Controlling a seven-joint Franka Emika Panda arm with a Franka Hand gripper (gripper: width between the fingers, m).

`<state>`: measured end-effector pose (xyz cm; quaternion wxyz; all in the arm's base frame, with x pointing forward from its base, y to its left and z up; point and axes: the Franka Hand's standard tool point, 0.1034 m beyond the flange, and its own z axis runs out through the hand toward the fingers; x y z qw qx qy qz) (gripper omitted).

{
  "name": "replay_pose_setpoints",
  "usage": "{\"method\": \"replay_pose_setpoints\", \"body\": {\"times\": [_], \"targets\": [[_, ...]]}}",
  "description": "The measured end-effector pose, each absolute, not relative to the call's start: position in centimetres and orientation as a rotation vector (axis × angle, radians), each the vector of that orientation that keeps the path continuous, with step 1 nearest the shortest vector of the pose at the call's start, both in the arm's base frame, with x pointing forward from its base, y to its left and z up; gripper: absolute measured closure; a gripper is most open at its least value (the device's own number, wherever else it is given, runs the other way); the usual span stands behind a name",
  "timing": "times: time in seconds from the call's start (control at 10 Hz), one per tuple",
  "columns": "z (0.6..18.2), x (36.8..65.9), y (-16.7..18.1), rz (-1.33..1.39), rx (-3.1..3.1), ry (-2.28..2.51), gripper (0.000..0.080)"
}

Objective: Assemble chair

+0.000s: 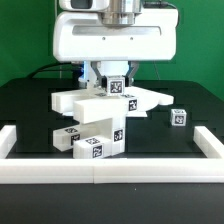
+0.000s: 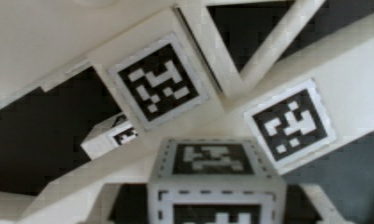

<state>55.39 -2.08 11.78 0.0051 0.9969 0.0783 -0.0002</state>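
Observed jaws clamped on a tagged chair block (image 1: 116, 87) at the top of clustered chair pieces (image 1: 92, 125), mid-worktop (image 1: 28, 105). Noted one loose tagged cube (image 1: 178, 117) lying apart, toward the exterior view's right.

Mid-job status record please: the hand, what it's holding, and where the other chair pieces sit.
hand: low over the chair pieces, closed on the tagged block
flat slab: lying flat, just to the exterior view's right of the hand
stacked bars: in front of the hand, tags showing
loose cube: alone at the exterior view's right, apart from the rest
border rail: along the front edge
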Motion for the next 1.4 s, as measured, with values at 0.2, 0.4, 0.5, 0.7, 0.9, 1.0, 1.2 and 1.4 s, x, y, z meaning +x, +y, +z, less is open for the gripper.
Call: {"method": "replay_pose_setpoints", "body": {"times": [0.2,0.4,0.5,0.7,0.9,1.0,1.2,1.4], "targets": [[11.8,55.44,-2.11,0.004,3.121,0.242,0.0512],[11.8,55.44,-2.11,0.004,3.121,0.242,0.0512],[11.8,55.44,-2.11,0.004,3.121,0.242,0.0512],[11.8,55.44,-2.11,0.004,3.121,0.242,0.0512],[11.8,55.44,-2.11,0.004,3.125,0.19,0.0512],[11.8,55.44,-2.11,0.004,3.126,0.177,0.0512],[11.79,55.44,-2.09,0.006,3.131,-0.078,0.0512],[11.78,55.44,-2.07,0.007,3.12,-0.283,0.0512]]}}
